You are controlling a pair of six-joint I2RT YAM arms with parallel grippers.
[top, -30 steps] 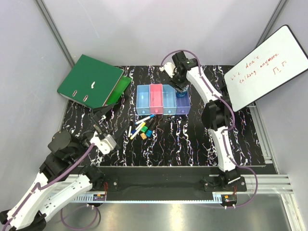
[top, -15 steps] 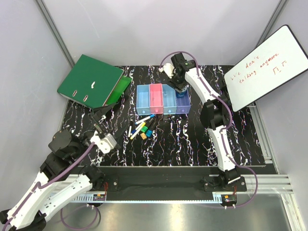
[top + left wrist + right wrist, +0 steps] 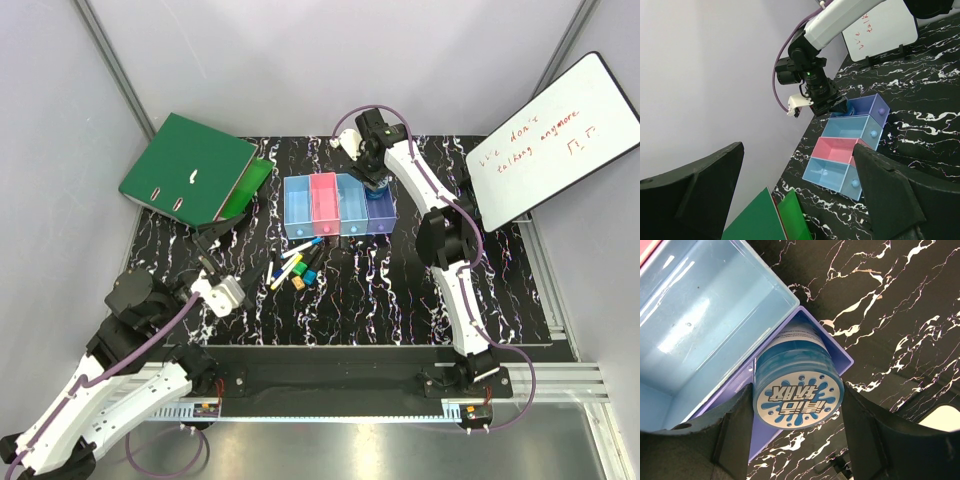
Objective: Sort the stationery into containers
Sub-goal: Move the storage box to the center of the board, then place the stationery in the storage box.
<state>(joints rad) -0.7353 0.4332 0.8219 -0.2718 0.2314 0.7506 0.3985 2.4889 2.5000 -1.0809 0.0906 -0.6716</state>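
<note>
Blue tin (image 3: 798, 401), clamped by right tool (image 3: 797, 390), stands lid-up in purple bin (image 3: 841, 358); left tool (image 3: 797, 151) gapes empty.

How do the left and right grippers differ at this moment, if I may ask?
The left gripper has its fingers wide open and empty, while the right gripper holds the round blue tin between its fingers. The left gripper sits toward the near left of the table, short of the loose pens; the right gripper is at the far side, at the purple bin. Both have black fingers.
</note>
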